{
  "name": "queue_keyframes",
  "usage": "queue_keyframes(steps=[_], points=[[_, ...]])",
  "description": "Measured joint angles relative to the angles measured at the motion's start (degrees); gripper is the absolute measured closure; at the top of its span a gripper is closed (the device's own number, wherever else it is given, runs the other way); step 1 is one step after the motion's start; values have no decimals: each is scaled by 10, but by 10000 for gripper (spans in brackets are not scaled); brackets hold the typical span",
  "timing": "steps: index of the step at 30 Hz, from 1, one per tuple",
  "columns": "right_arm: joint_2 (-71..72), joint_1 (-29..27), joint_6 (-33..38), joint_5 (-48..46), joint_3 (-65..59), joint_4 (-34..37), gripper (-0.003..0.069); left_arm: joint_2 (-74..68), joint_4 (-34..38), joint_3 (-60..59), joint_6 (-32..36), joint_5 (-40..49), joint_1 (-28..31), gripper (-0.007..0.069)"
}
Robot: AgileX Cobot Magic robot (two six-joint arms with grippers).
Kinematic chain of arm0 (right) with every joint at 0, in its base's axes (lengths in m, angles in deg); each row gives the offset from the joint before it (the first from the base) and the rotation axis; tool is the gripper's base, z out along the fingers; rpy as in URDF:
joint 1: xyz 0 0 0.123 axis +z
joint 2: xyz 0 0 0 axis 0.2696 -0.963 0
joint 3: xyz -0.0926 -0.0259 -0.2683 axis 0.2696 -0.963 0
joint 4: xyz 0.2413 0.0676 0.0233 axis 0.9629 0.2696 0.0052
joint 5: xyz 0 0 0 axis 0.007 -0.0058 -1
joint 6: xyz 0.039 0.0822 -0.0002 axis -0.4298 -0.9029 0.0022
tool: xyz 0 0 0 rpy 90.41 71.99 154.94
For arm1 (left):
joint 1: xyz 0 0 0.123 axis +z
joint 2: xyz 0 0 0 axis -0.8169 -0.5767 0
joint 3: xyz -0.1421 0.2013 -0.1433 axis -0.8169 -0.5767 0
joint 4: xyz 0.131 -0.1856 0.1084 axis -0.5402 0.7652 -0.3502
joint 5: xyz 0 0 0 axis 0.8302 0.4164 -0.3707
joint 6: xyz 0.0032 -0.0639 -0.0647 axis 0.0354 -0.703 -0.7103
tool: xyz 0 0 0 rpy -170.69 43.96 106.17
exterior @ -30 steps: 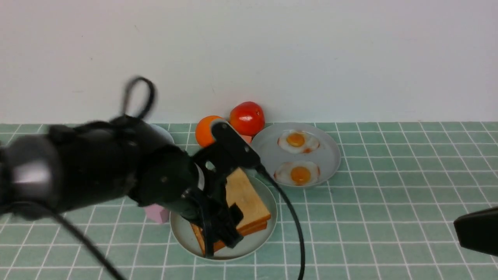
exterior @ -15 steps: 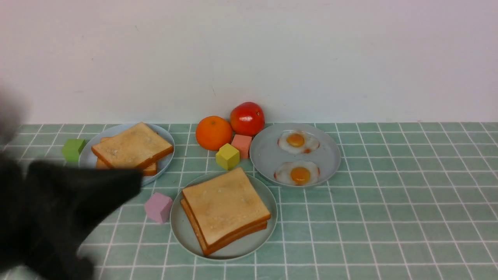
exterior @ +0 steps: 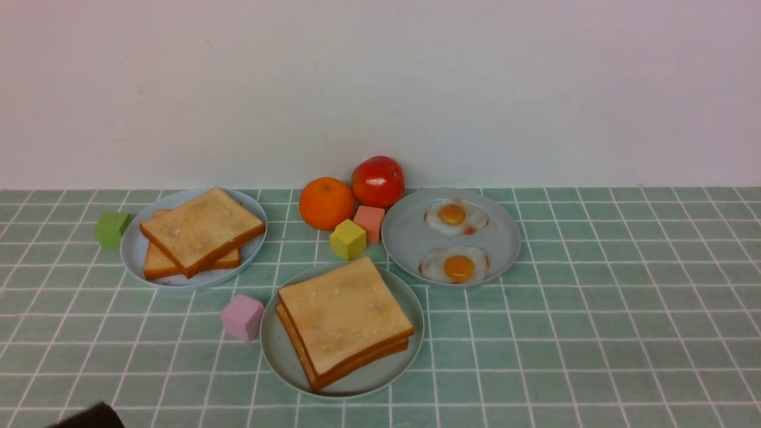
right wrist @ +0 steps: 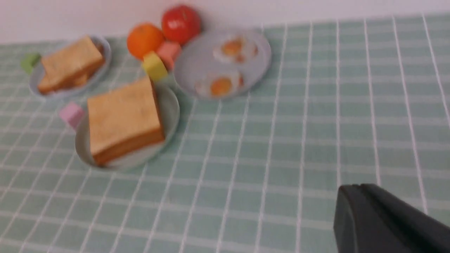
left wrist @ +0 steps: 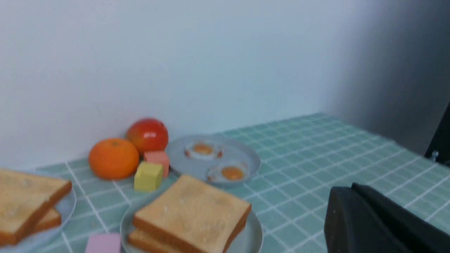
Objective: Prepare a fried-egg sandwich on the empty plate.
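Note:
Two golden toast slices lie stacked as a sandwich [exterior: 345, 318] on the pale mint-green plate [exterior: 279, 362] at the table's near centre. No egg shows between them. The same stack [left wrist: 191, 214] and plate [left wrist: 253, 235] appear in the left wrist view, and in the right wrist view the stack [right wrist: 123, 119] sits on its plate [right wrist: 172, 109]. My left gripper [left wrist: 346, 188] is shut and holds nothing; only a dark tip of it [exterior: 89, 416] shows at the front view's bottom left. My right gripper [right wrist: 357, 186] is shut, empty, and outside the front view.
A grey-blue plate [exterior: 410, 238] behind right holds two fried eggs [exterior: 458, 266]. Another grey-blue plate [exterior: 134, 249] at left holds toast slices [exterior: 202, 229]. An orange [exterior: 326, 203], tomato [exterior: 377, 181], and yellow [exterior: 348, 239], salmon [exterior: 370, 221], pink [exterior: 242, 317] and green [exterior: 112, 229] cubes stand around.
My left arm has pulled back from over the sandwich plate to the bottom left corner and its jaws have shut. The right gripper has slipped out of the front view's right edge.

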Motion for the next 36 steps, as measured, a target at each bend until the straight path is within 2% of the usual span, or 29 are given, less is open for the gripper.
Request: queue_keyframes(steps=[4, 7, 17, 19, 21, 24, 25, 26, 30, 36], points=[[-1, 0, 0, 121, -64, 0, 655, 0, 0, -21, 0, 11, 0, 638], [-1, 0, 0, 163, -105, 0, 652, 0, 0, -28, 0, 26, 0, 638], [7, -7, -1, 172, -189, -15, 650, 0, 0, -31, 0, 63, 0, 638], [23, -39, -2, 181, -203, -13, 668, 0, 0, -31, 0, 63, 0, 638], [46, -102, 15, 204, -231, 12, 673, 0, 0, -31, 0, 63, 0, 638], [87, -189, 84, 239, -282, 63, 674, 0, 0, -31, 0, 63, 0, 638], [94, -200, 89, 240, -286, 71, 674, 0, 0, -31, 0, 63, 0, 638], [122, -237, 135, 254, -322, 101, 674, 0, 0, -31, 0, 64, 0, 638], [148, -277, 209, 285, -375, 148, 674, 1, 0, -31, 0, 65, 0, 637], [148, -280, 235, 291, -376, 143, 674, 1, 0, -31, 0, 67, 0, 635]])
